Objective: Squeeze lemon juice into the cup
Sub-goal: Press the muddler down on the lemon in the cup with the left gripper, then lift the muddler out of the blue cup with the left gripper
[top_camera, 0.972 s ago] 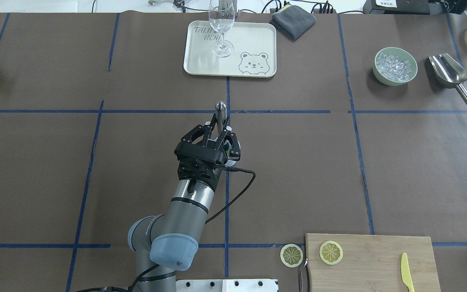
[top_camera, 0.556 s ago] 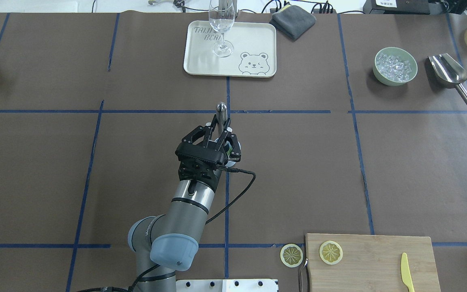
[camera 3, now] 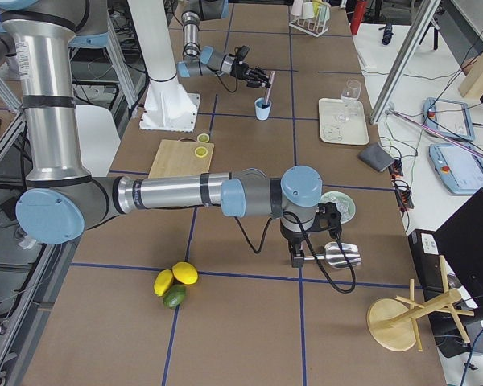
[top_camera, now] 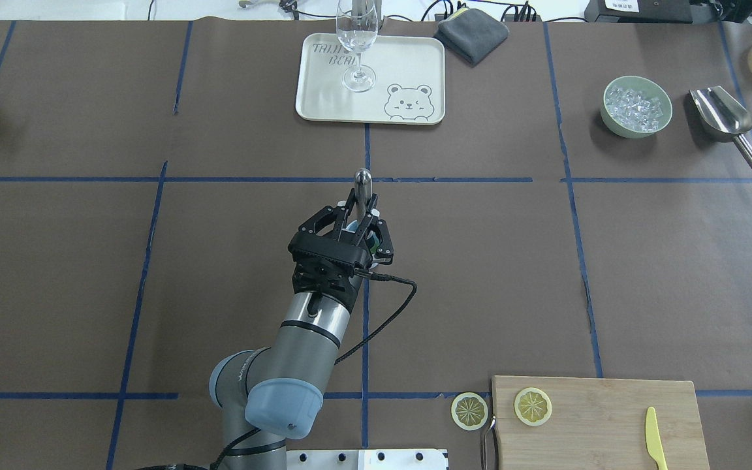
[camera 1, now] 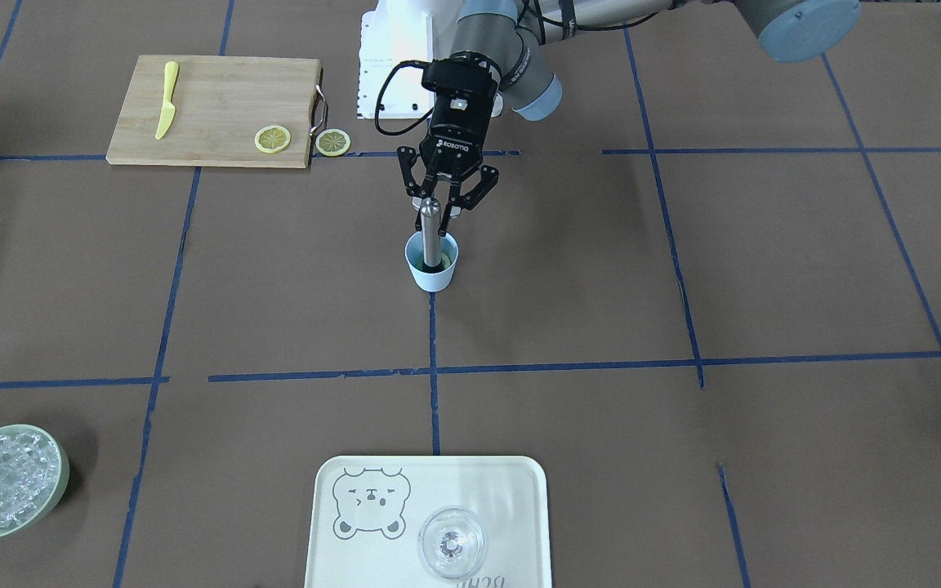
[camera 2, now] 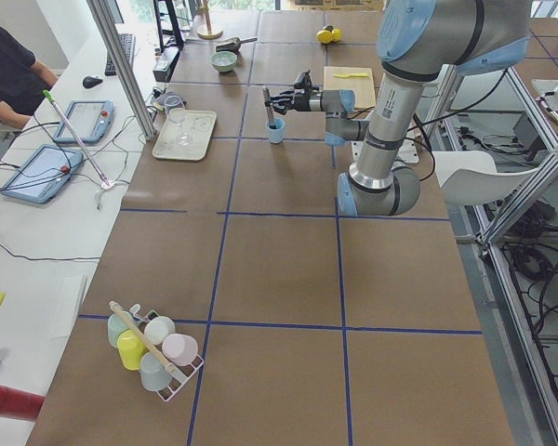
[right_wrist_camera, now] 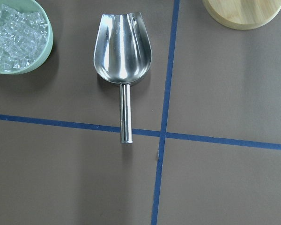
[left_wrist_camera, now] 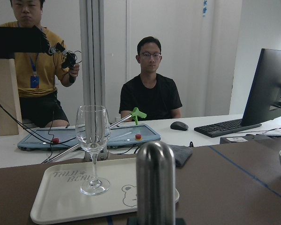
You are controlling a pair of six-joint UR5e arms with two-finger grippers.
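My left gripper (camera 1: 441, 204) is shut on an upright steel muddler (camera 1: 430, 230), whose foot stands inside the light-blue cup (camera 1: 431, 268) at the table's middle. Something greenish shows in the cup around the rod's foot. From overhead the left gripper (top_camera: 358, 215) covers most of the cup, and the muddler's top (top_camera: 363, 178) sticks out beyond it. One lemon slice (top_camera: 532, 406) lies on the cutting board (top_camera: 611, 424). A second lemon slice (top_camera: 469, 410) lies on the table just left of the board. My right gripper (camera 3: 315, 233) hangs over the scoop; it is open.
A tray (top_camera: 408, 65) with a wine glass (top_camera: 356, 46) stands at the far middle. A green bowl of ice (top_camera: 636, 106) and a steel scoop (top_camera: 722, 117) are at the far right. A yellow plastic knife (top_camera: 654, 436) lies on the board. People sit beyond the table's far edge.
My left gripper and the muddler have shifted slightly to the right and a little toward the robot. The rod stays in the cup.
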